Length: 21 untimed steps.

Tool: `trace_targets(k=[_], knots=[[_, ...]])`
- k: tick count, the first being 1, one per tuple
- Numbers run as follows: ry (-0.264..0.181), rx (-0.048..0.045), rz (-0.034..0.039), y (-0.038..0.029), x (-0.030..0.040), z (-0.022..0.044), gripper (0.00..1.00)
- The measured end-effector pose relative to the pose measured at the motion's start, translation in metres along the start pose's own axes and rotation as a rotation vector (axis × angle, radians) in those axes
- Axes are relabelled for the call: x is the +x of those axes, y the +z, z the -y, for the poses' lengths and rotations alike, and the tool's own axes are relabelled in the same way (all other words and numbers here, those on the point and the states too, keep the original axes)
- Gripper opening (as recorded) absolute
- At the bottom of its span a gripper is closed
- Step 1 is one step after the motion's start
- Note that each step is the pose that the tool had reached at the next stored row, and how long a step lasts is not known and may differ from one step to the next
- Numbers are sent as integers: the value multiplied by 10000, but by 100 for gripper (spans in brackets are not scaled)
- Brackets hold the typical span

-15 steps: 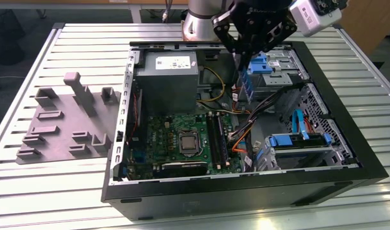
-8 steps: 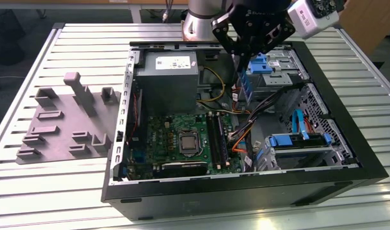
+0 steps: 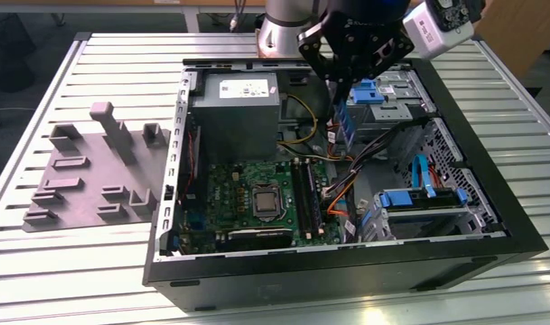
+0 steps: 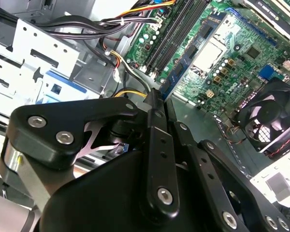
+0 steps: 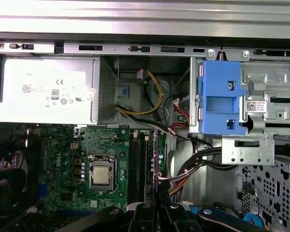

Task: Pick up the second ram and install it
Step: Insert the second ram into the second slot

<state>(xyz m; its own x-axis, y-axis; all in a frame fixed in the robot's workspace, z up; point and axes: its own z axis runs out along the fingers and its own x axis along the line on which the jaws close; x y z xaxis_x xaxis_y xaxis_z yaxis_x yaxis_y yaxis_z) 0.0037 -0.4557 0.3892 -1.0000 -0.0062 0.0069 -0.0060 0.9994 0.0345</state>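
My gripper (image 3: 346, 84) sits at the top centre of the exterior view, above the open computer case (image 3: 491, 223), with its fingers pinched together on the second ram (image 3: 347, 125). The blue stick hangs straight down from the fingertips, its flat face at a slant to that camera, over the gap between the grey power supply (image 3: 236, 108) and the drive cage (image 3: 392, 101) with its bright-blue clip (image 3: 369, 91). In the second wrist view the same stick (image 4: 176, 75) runs away from my black fingers (image 4: 154, 121) toward the green motherboard (image 4: 232, 63), its far end near the long black memory slots (image 4: 176, 29) in the upper middle of that frame. In the first wrist view I see it as a thin line (image 5: 157, 159) rising from the bottom centre, lined up just beside the slots (image 5: 140, 159), to the right of the processor socket (image 5: 101, 175).

As I judge it, this piece is very light and stiff along its length, but thin and easy to harm: a twist or a skewed push could flex the board or scuff the contact edge. The flat faces are smooth, so a squeeze across them near one end, as I have it now, gives a sure hold but leaves the long free end able to swing out of line. I would keep off the contact edge and keep the force squarely along the board's own plane. Orange and yellow cables (image 3: 342, 186) lie close to the slots in the middle of the exterior view and could catch the lower end.
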Motion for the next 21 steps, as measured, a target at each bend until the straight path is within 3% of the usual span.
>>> trace_targets(k=[21], knots=[[0,-1,0,85,7,4,14]])
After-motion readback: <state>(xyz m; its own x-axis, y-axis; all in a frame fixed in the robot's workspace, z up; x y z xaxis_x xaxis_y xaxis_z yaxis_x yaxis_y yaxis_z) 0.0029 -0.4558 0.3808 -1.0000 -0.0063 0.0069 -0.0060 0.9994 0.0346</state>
